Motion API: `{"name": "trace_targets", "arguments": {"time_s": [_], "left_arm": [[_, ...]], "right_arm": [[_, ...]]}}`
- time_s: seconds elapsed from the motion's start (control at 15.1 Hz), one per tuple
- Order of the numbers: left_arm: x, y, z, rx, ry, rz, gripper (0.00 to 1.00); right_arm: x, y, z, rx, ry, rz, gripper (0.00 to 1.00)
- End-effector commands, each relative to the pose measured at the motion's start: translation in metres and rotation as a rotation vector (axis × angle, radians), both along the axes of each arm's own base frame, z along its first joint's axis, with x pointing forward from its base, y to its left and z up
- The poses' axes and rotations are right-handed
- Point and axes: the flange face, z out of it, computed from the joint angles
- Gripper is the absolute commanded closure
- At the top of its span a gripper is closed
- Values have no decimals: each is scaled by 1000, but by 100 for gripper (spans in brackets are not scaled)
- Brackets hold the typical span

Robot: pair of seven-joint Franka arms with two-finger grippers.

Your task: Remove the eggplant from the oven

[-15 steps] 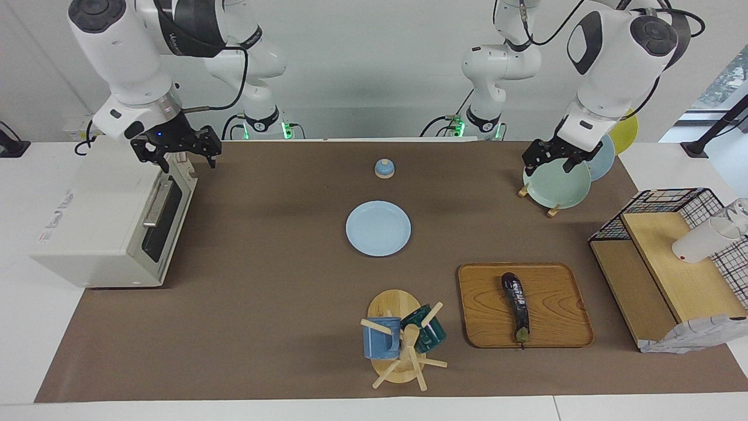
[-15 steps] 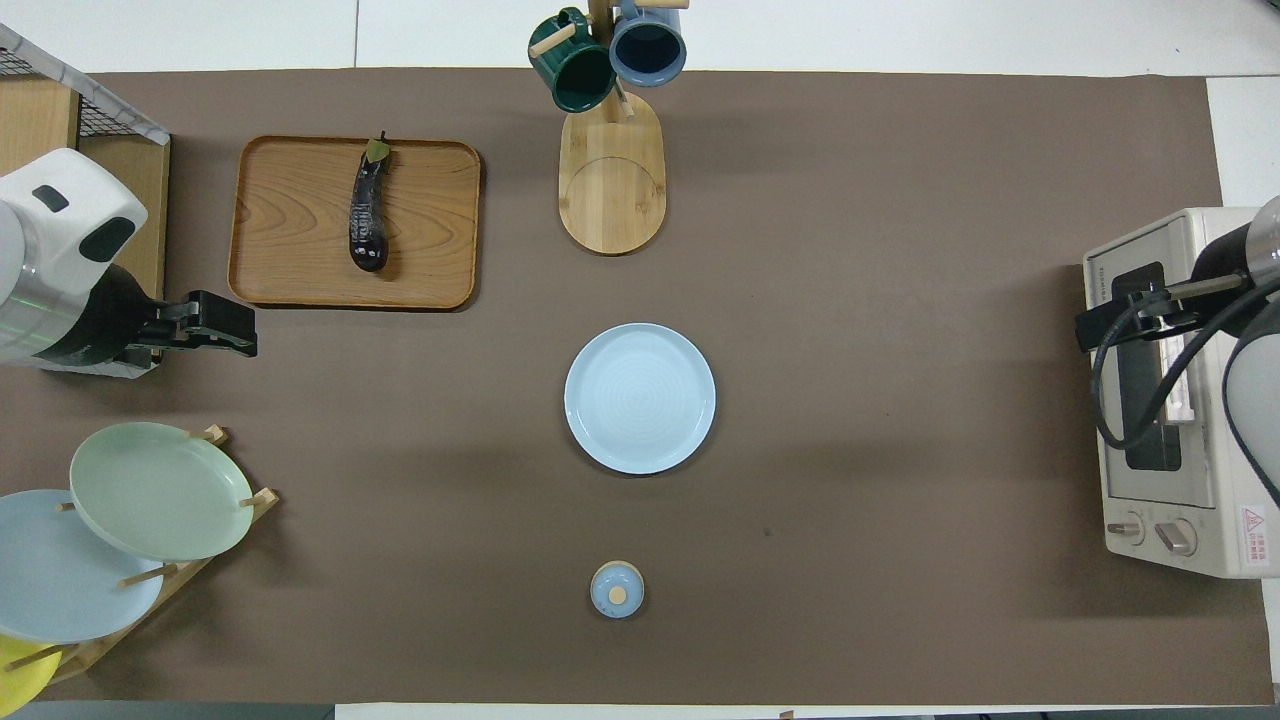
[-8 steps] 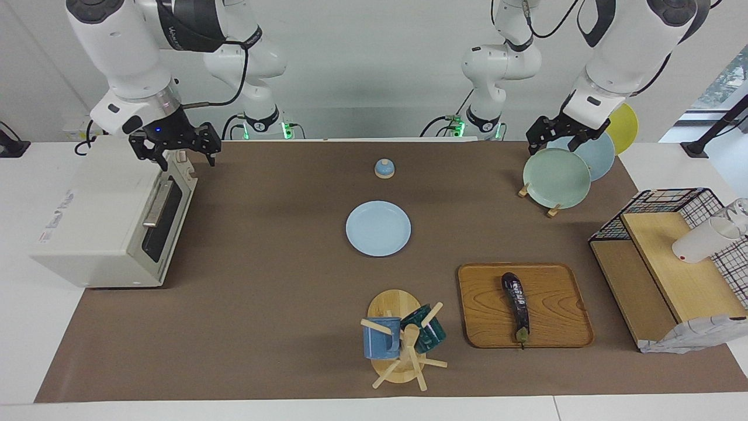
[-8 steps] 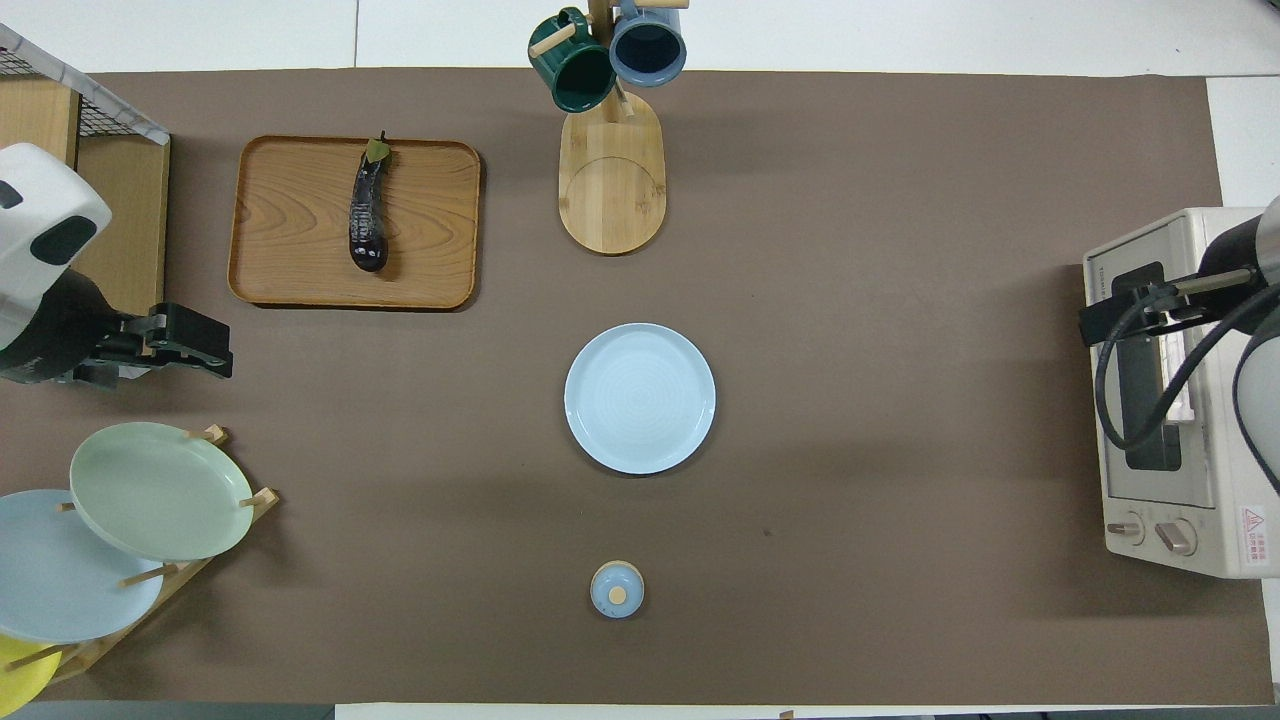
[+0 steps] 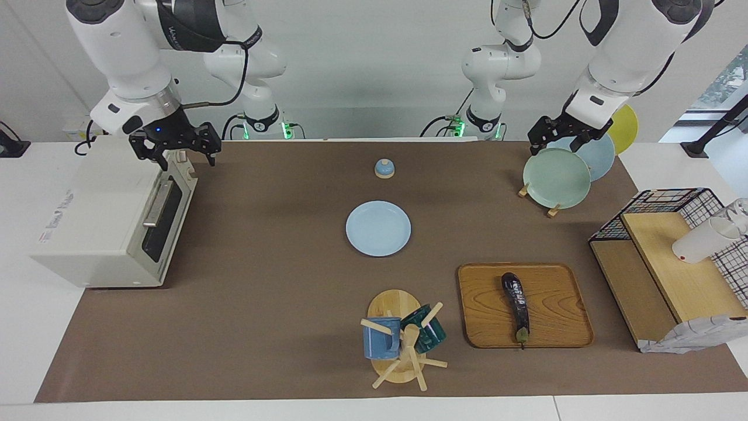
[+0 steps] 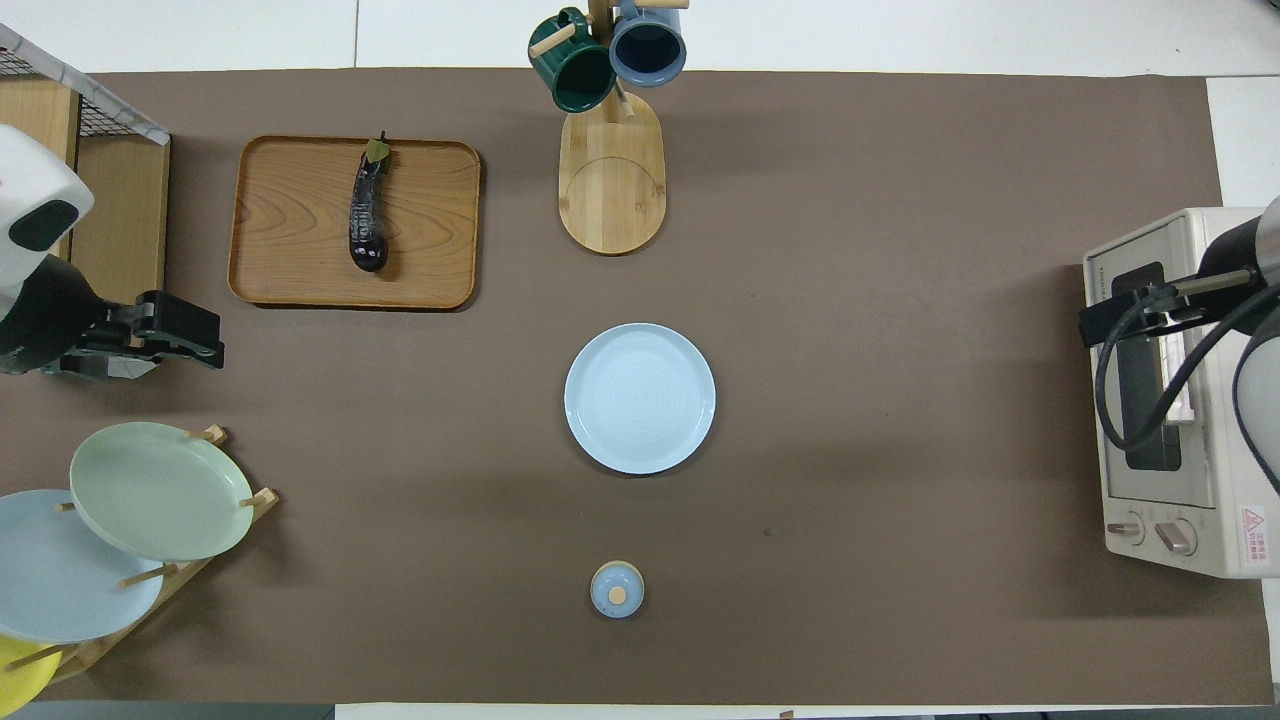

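The dark purple eggplant lies crosswise on a wooden tray, stem end away from the robots; it also shows in the overhead view. The white oven stands at the right arm's end of the table with its glass door shut; it also shows in the overhead view. My right gripper hangs open and empty over the oven's top front edge, near its middle. My left gripper hangs open and empty beside the plate rack, apart from the tray.
A light blue plate lies mid-table, a small blue lidded pot nearer the robots. A mug tree with two mugs stands beside the tray. The plate rack and a wire shelf stand at the left arm's end.
My left gripper has risen. My right gripper has stayed in place above the oven. The eggplant has not moved.
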Motion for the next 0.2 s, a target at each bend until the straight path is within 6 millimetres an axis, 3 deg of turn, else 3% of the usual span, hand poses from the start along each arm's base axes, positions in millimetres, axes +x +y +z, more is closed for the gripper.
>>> {"name": "trace_targets", "arguments": {"time_s": [0.0,0.13], "left_arm": [[1,6,-1,5,1,1,0],[1,9,0,5,1,6,0]], "right_arm": [[-2,0,3,21,13,-15,0],[-2,1,4,20,11,-14,0]]}}
